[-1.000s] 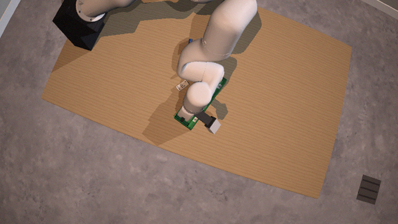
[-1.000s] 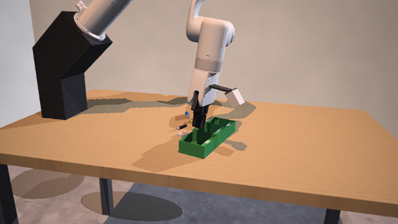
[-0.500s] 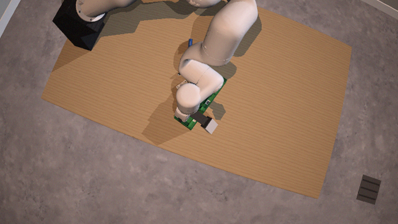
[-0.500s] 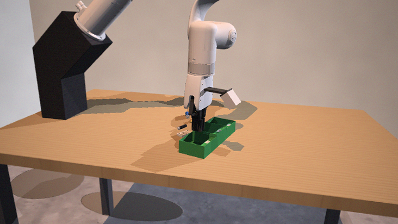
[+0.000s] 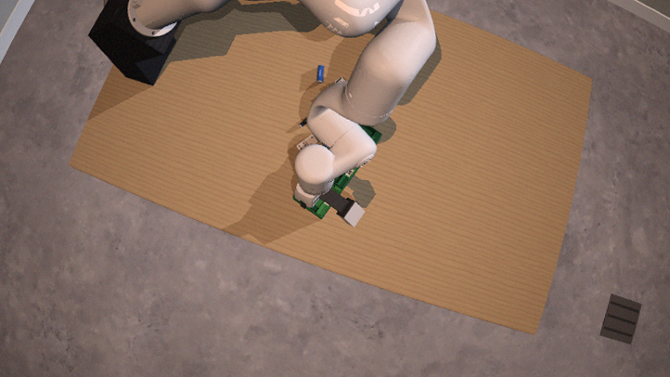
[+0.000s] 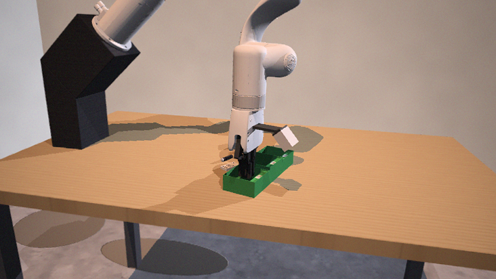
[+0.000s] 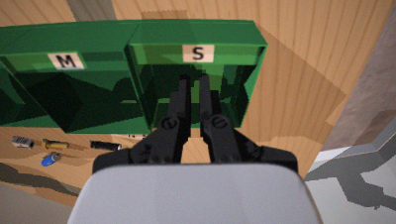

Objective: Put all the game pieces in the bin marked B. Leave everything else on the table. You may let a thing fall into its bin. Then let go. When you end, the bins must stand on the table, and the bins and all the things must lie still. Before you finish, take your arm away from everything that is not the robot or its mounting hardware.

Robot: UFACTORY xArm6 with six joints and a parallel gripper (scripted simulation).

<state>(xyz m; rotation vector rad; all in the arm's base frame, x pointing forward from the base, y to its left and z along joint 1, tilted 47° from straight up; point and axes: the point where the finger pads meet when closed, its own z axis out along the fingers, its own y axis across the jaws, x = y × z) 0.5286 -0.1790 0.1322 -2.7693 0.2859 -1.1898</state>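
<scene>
A green bin [image 6: 260,170] with several compartments lies on the table. In the wrist view I read the labels M [image 7: 65,60] and S [image 7: 198,53]; no B label is in view. My gripper [image 7: 194,88] is slightly open, with nothing visible between the fingers, and it reaches down into the S compartment [image 7: 198,94]; it also shows in the side view [image 6: 245,173]. A white domino [image 6: 228,166] lies on the table just left of the bin, also seen from above [image 5: 306,144]. The arm hides most of the bin from above.
Left of the bin lie a black stick [image 7: 105,145], a brass piece [image 7: 55,145], a blue battery [image 7: 50,159] and a small grey block [image 7: 22,142]. The battery also shows from above [image 5: 320,73]. The black arm base [image 6: 76,84] stands at the back left.
</scene>
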